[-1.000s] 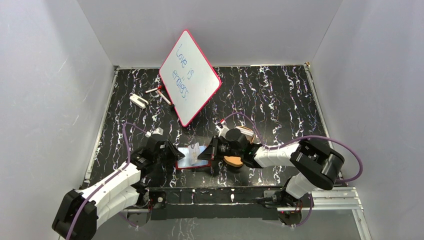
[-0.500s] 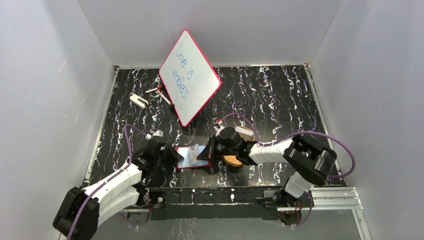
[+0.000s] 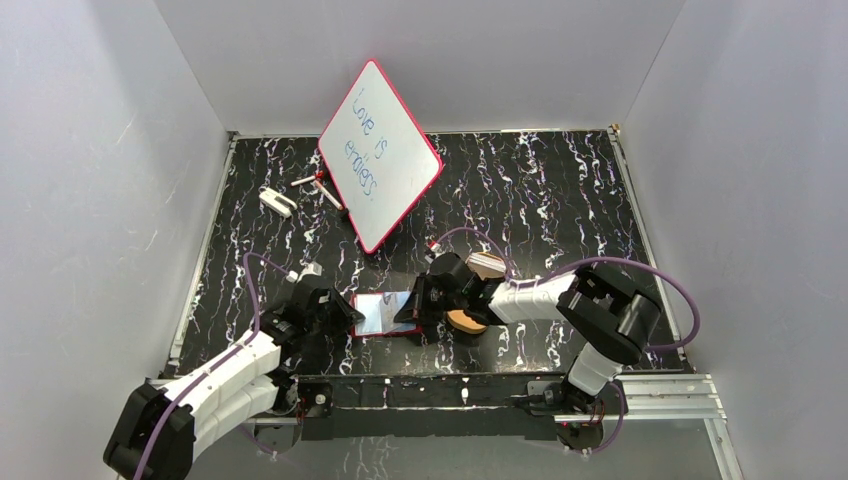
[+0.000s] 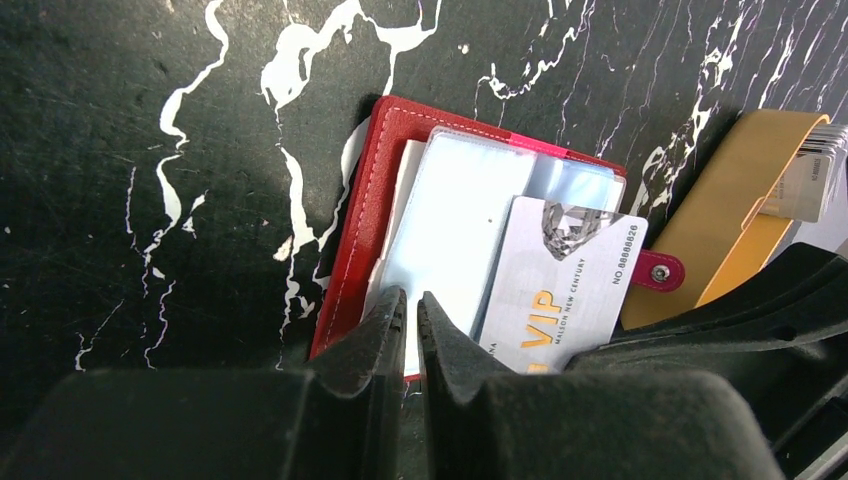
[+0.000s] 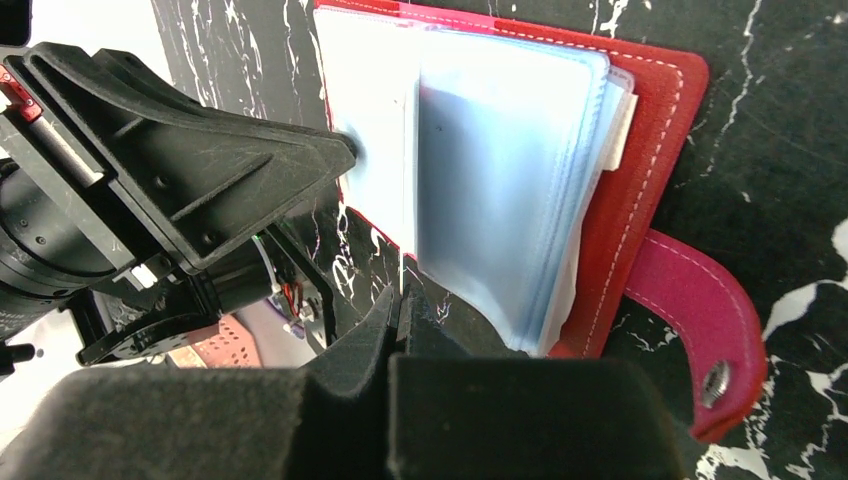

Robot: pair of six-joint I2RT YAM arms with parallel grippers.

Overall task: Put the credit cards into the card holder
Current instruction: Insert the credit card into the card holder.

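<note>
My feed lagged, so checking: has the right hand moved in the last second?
Yes. In the top view the right hand has turned slightly, but its fingers have stayed at the right edge of the card holder.

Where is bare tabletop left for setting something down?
Free: the back right, between the whiteboard and the right wall; also the left side, between the small white object and the left gripper. Crowded: the near centre, where the right gripper, wallet and tan tray bunch beside it.
</note>
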